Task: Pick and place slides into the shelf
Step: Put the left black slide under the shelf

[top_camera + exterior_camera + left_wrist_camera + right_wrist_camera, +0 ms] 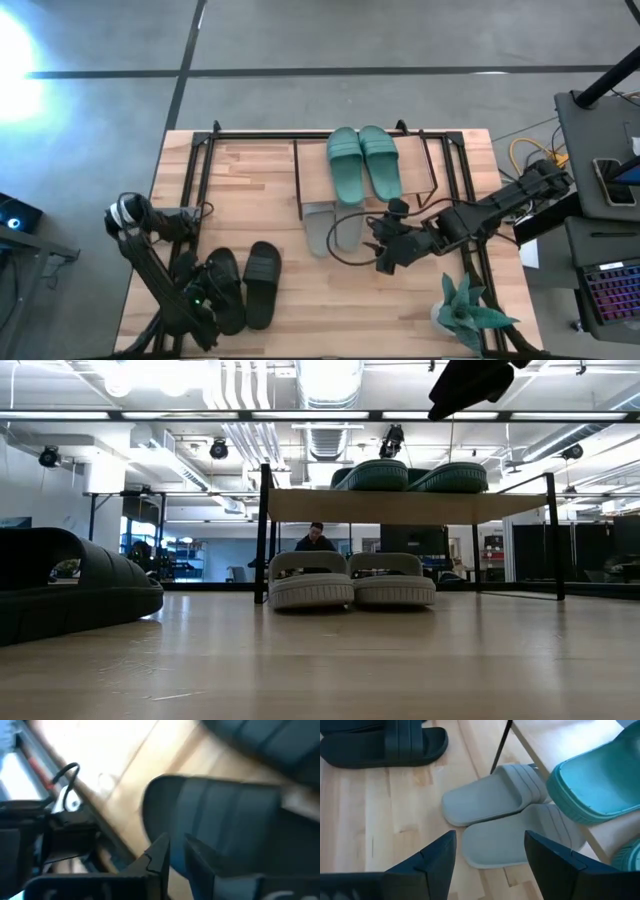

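Wooden tabletop [270, 190] fills the lower middle of my overhead frame. I see green slides [363, 163] on the shelf [312, 183] at top centre, grey slides [332, 228] beneath it. My right gripper [381, 252] hovers open and empty beside them. My left gripper [205, 305], lower left, sits over the black slides [243, 285]; its grip I can't tell.

teal green slides [362, 162], light grey slides [505, 820], black slides [243, 286], pale wooden shelf [400, 506], possibly black-framed

Teal slides [363, 163] atop shelf [315, 182], grey slides [331, 228] beneath
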Available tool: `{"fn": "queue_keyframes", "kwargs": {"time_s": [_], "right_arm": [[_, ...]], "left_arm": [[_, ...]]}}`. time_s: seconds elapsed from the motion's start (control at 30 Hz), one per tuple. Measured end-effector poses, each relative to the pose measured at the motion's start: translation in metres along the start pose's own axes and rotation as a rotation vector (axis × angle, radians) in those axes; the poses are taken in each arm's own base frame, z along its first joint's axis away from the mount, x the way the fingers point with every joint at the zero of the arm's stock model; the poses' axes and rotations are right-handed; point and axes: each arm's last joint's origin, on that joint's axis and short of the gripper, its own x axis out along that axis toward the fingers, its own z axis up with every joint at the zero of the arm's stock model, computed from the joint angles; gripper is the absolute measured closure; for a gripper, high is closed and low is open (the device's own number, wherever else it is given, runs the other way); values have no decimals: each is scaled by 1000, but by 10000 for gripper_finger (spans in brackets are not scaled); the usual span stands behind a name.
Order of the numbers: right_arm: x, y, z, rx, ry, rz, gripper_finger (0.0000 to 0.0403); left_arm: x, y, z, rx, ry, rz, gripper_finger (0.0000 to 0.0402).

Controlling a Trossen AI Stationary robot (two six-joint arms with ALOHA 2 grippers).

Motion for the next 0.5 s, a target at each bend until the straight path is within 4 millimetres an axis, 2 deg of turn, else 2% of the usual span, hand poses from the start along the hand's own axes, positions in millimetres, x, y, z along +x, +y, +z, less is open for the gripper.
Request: {"fn": "queue_keyframes", "kwargs": {"time_s": [0.17,0.3,0.4,0.5], "right_arm": [[1,-1,0,4,2,-4,177],[2,-2,0,-1,6,-9,177],[4,-3,-1,-2,10,-13,177],[5,-3,-4,-8,17,-17,177]], "left_arm": [[-30,15,14,-79,-58,-253,369],[-44,25,18,-143,-35,-472,356],[-48,33,16,-143,-26,-531,343],[-47,37,13,-105,-27,-508,328]]}}
